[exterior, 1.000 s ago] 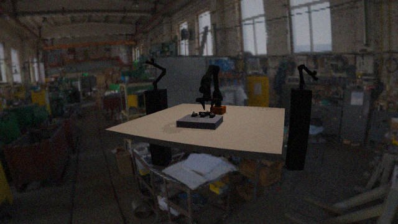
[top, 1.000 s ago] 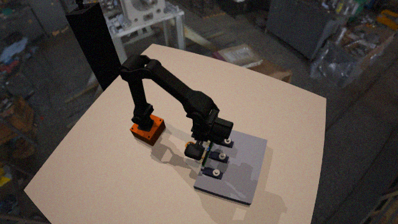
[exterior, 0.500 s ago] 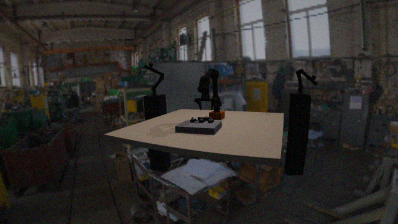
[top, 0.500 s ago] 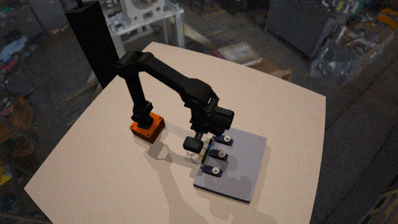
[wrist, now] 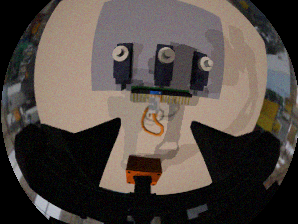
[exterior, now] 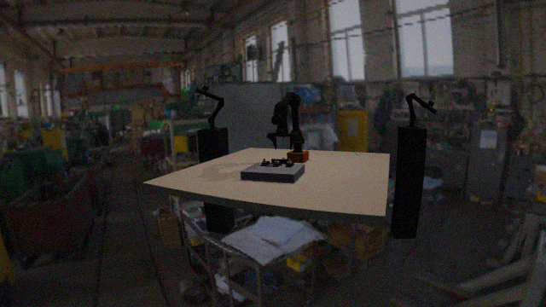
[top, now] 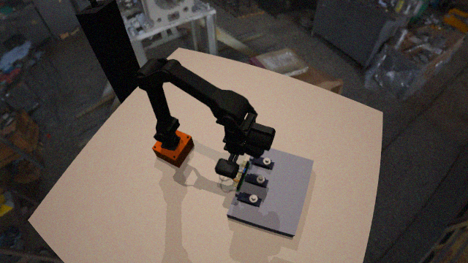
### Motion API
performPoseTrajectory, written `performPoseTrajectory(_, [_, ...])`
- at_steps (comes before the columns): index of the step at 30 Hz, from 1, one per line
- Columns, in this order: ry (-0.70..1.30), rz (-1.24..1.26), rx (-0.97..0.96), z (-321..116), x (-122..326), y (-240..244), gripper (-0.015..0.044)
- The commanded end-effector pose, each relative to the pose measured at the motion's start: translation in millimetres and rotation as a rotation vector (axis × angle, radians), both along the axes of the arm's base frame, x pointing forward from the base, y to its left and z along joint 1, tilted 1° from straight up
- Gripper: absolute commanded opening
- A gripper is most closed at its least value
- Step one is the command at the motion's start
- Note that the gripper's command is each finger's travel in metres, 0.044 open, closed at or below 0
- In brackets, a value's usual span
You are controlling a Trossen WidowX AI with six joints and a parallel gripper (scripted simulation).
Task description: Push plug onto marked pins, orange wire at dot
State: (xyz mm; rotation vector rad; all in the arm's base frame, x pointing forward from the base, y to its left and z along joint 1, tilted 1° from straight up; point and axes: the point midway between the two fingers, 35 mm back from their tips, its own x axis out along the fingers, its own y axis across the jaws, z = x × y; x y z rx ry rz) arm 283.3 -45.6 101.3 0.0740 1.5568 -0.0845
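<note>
The grey-violet holder carries servos with pale round horns, one of them the middle servo. The row of thin pins sticks out from its near edge, with a blue band near the middle. The small grey plug sits against the pins in front of the band. The orange wire loops from it toward the arm's base. Whether the plug is fully on, and the dot, are too small to tell. My gripper is open and empty, its fingers wide apart on either side of the lead and back from the pins.
The arm's orange base stands on the pale table, on the pin side of the holder. The outer servos flank the middle one on the holder.
</note>
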Motion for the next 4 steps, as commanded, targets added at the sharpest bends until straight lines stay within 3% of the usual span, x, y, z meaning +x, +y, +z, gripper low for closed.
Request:
performPoseTrajectory(1, [-0.002, -0.002, -0.002, 1.0, 0.4, -0.1, 0.0440])
performPoseTrajectory(4, [-0.002, -0.002, -0.002, 1.0, 0.4, -0.1, 0.0440])
